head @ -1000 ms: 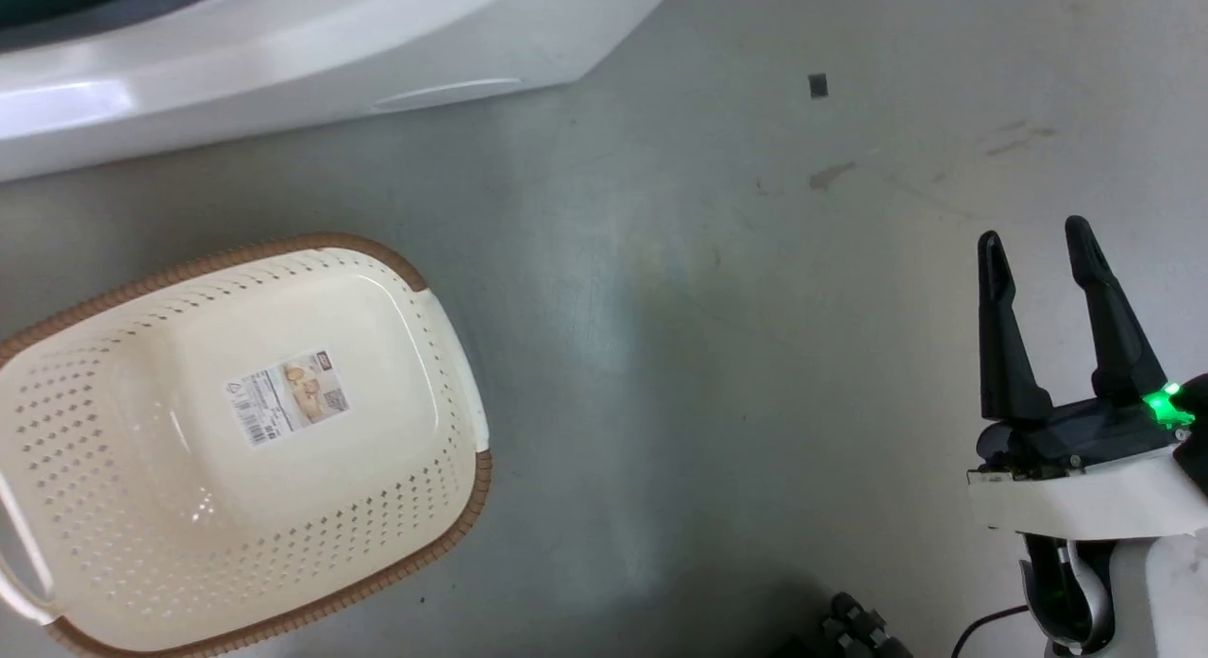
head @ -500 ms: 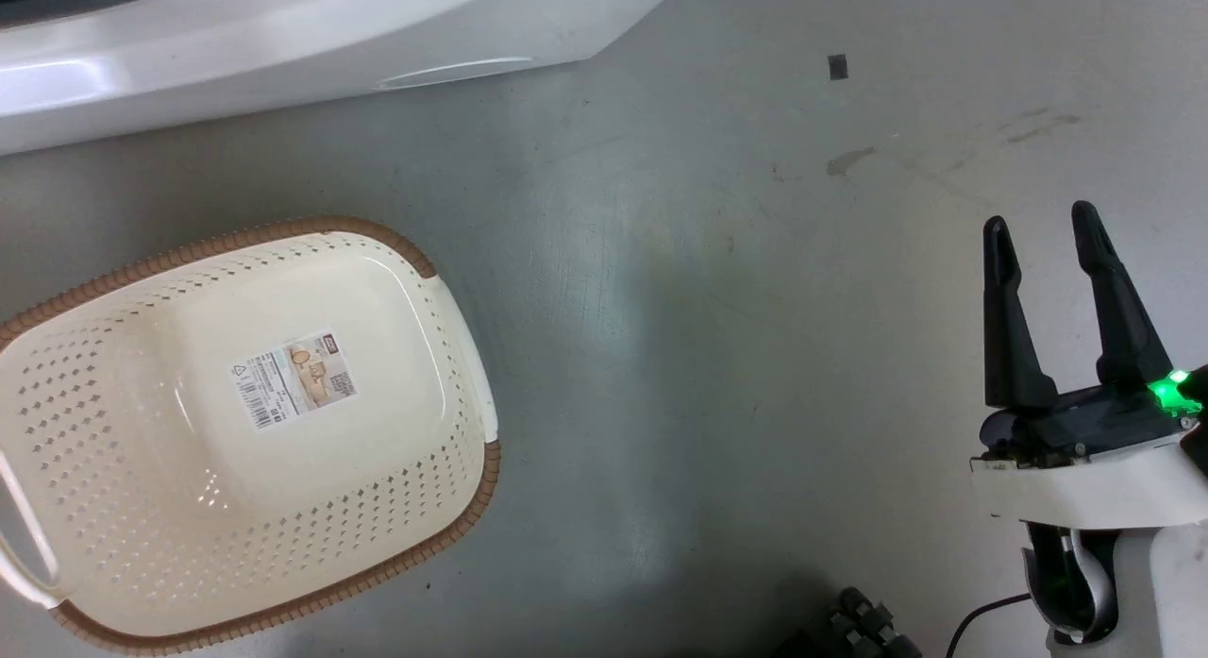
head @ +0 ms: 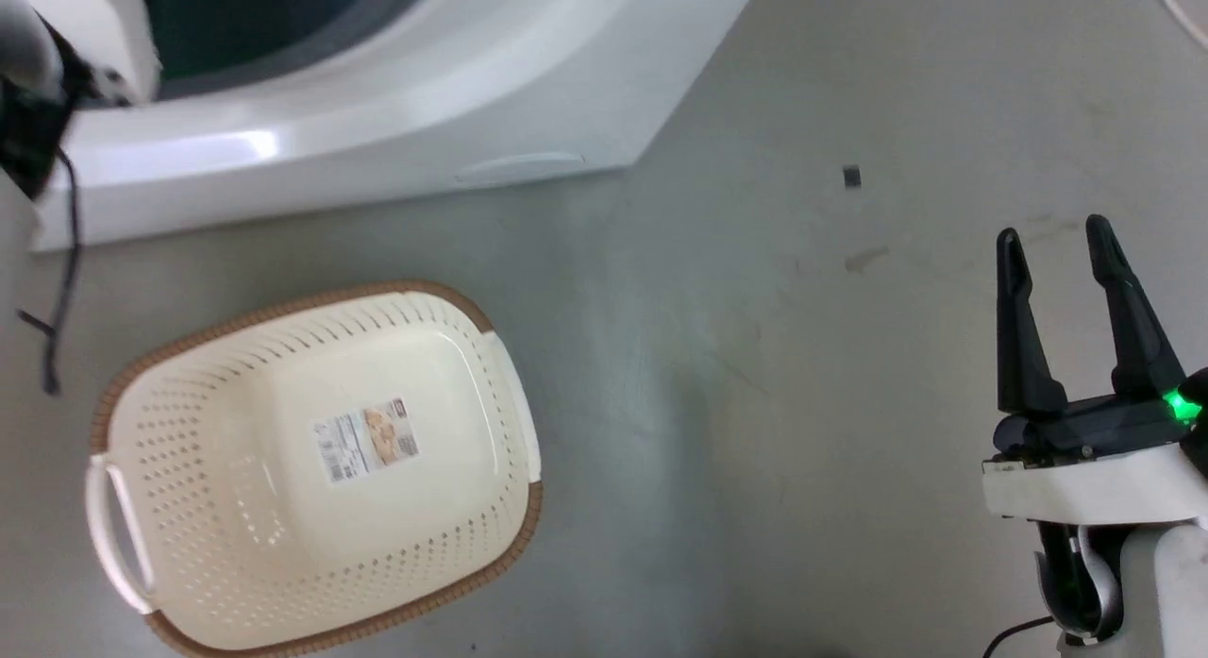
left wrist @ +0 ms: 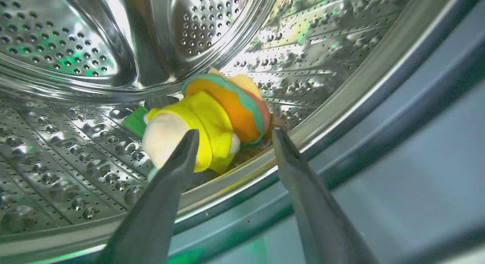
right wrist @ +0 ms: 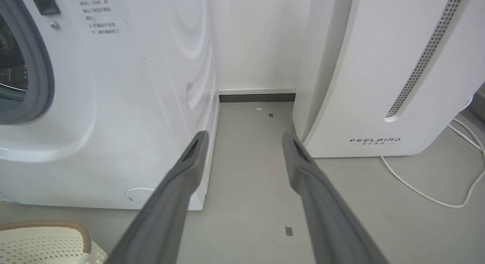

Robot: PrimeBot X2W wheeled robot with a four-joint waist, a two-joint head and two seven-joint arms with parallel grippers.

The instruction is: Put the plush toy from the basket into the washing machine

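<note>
Steel drum (left wrist: 57, 48) holds plush toy (left wrist: 221, 112) just inside; left gripper (left wrist: 233, 141) spread, empty. Risk: pull-back snags toy, drags it out.

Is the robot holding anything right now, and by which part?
Nothing is held. The left gripper has open jaws; the plush toy rests in the washing machine drum beyond them. The right gripper is open and empty.
</note>
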